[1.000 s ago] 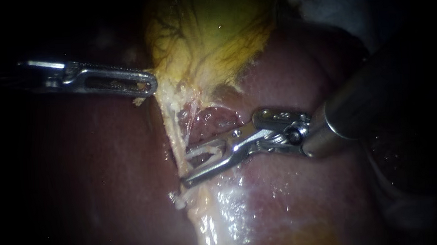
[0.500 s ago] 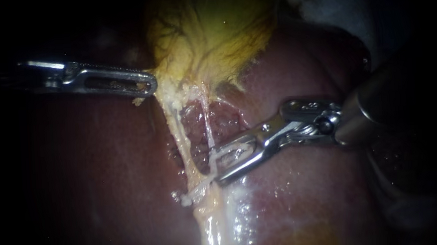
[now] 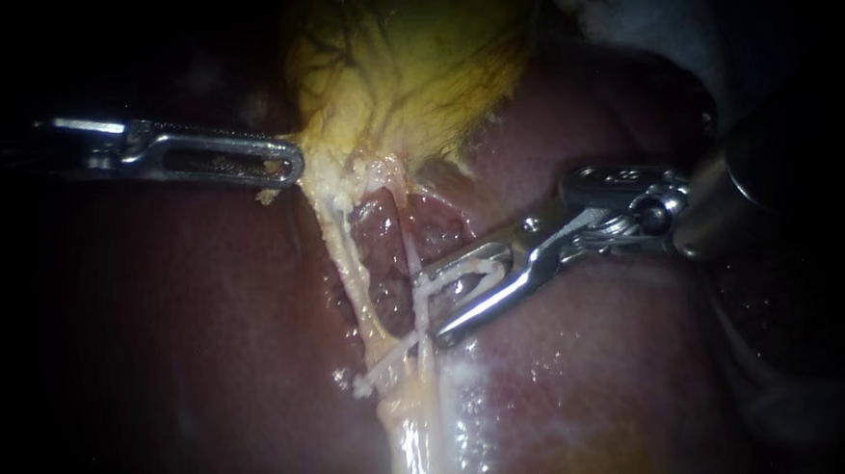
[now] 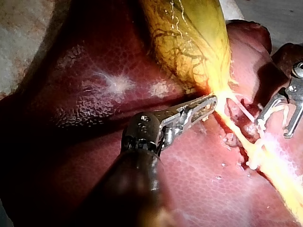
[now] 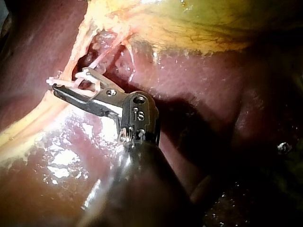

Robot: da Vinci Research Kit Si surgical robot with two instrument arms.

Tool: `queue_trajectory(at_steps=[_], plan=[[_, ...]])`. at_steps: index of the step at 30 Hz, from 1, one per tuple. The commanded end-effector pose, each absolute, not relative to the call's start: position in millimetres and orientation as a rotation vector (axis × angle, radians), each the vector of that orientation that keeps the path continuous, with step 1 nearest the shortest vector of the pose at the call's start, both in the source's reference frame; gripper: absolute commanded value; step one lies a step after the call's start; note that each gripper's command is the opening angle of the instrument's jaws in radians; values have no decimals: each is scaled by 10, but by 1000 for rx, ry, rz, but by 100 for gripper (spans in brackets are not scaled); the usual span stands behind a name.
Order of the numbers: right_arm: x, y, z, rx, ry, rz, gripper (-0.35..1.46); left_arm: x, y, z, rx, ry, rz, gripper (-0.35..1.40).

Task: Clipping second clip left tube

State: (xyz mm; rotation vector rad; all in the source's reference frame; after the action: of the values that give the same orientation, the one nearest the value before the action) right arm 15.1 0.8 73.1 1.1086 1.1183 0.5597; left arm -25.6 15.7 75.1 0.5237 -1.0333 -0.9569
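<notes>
The yellow gallbladder (image 3: 404, 64) lies on the dark red liver (image 3: 205, 326). My left instrument (image 3: 284, 167) comes in from the left, its jaws shut on the gallbladder's lower edge, as the left wrist view (image 4: 208, 101) confirms. The pale left tube (image 3: 347, 260) runs down to a white clip (image 3: 364, 380) fixed on its lower end. A thinner right tube (image 3: 403, 228) runs beside it. My right instrument (image 3: 433, 309) holds a white clip (image 3: 458, 276) between its parted jaws. Its tips lie against the thin tube, to the right of the left tube.
Raw red tissue (image 3: 385, 258) shows between the two tubes. A wet, glistening pale band (image 3: 414, 440) continues below them. My right instrument's thick shaft (image 3: 777, 180) comes in from the right side. White cloth (image 3: 613, 5) lies behind the liver.
My right instrument has drawn back to the right, off the left tube that its jaws straddled, with the white clip still in them. The left instrument has held still.
</notes>
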Motion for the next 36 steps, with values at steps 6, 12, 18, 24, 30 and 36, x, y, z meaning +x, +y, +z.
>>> queue_trajectory(at_steps=[6,12,18,24,30,36], plan=[[161,6,736,1114,1142,568,49,-256,157,751,524,-1033,-957,-35],[156,8,731,1124,1150,569,49,-256,157,750,524,-1033,-957,-35],[135,29,713,1132,1149,583,49,-255,157,750,524,-1033,-957,-35],[121,39,704,1130,1153,589,49,-255,157,750,524,-1033,-957,-35],[124,38,704,1129,1153,590,49,-255,157,750,524,-1033,-957,-35],[138,31,707,1122,1154,591,49,-256,157,750,524,-1033,-957,-35]])
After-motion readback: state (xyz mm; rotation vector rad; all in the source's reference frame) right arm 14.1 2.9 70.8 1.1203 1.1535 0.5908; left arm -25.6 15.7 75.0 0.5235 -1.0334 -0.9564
